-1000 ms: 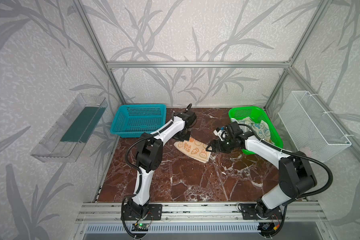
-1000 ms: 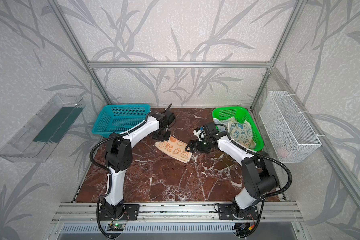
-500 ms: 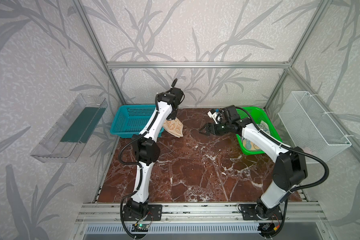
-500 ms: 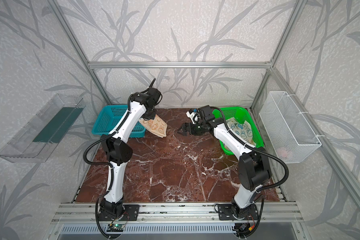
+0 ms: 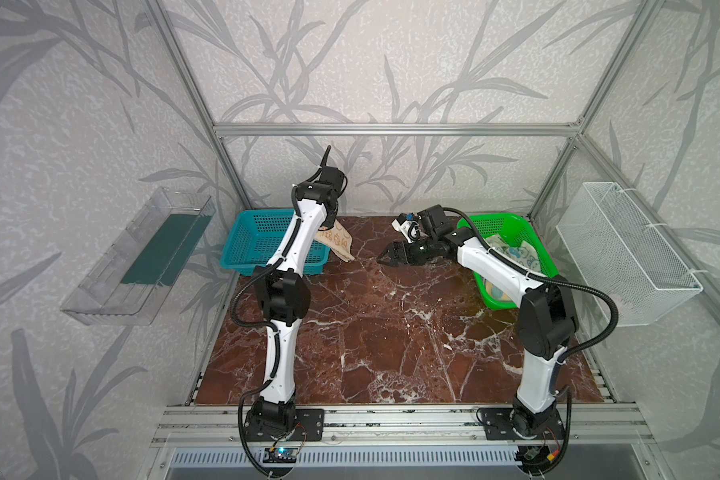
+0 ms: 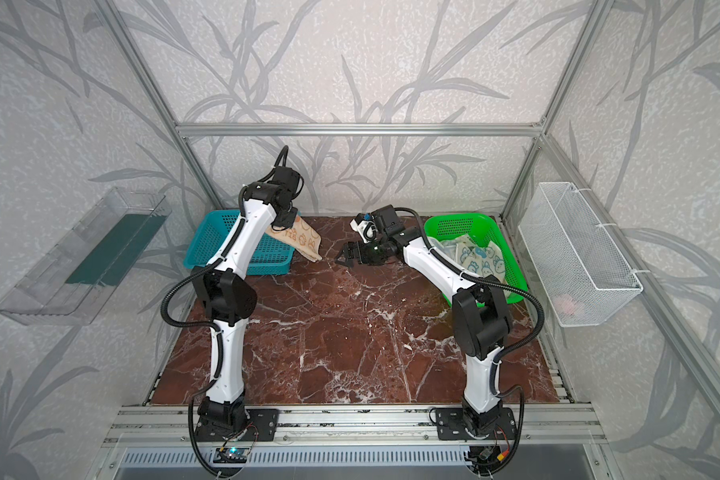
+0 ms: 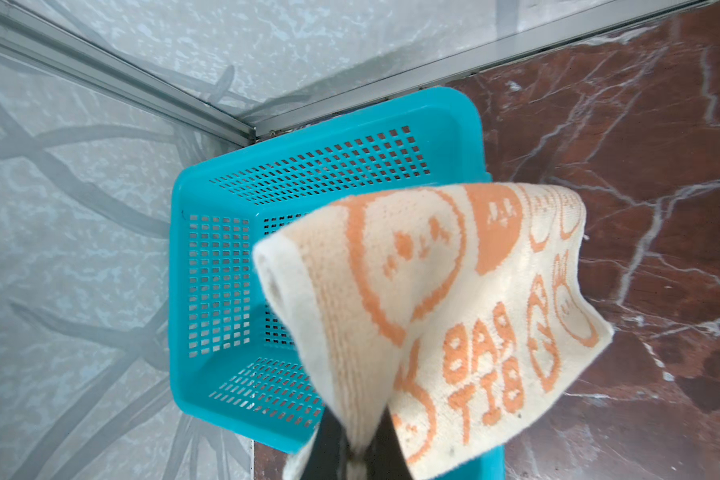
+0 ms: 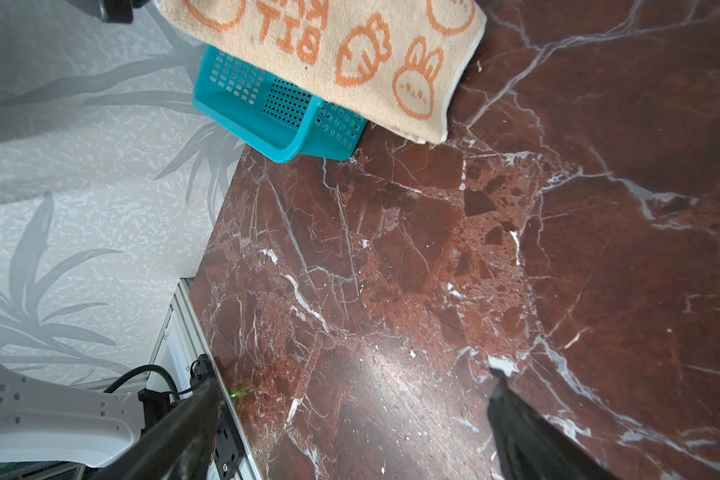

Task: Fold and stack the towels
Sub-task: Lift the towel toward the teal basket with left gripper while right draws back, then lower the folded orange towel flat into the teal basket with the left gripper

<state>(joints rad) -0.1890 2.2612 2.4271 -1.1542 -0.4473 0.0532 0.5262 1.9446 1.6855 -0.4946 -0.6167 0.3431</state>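
1. In both top views the left gripper (image 6: 281, 224) is raised at the back of the cell, above the inner edge of the blue basket (image 5: 267, 241). The peach towel (image 5: 339, 245) hangs from it, clear of the worktop (image 5: 391, 332). The right gripper (image 5: 385, 255) hovers near the towel without touching it, jaws spread wide and holding nothing. Behind that arm, the green basket (image 5: 495, 218) holds cream-and-blue towels (image 5: 516, 253) in a rumpled heap.
2. In the left wrist view the jaws of the left gripper (image 7: 356, 453) are clamped together on a bunched edge of the peach towel (image 7: 454, 311). The cloth drapes away from them, showing orange bunny faces and "RABBIT" lettering. It hangs partly over the blue basket (image 7: 175, 291) and partly over the worktop (image 7: 641, 124).
3. In the right wrist view the dark fingers (image 8: 175, 428) of the right gripper (image 8: 354, 376) stand far apart above the worktop (image 8: 474, 249). Beyond them the peach towel (image 8: 350, 54) dangles across a corner of the blue basket (image 8: 246, 112), with a carrot and a bunny printed near its lower edge.
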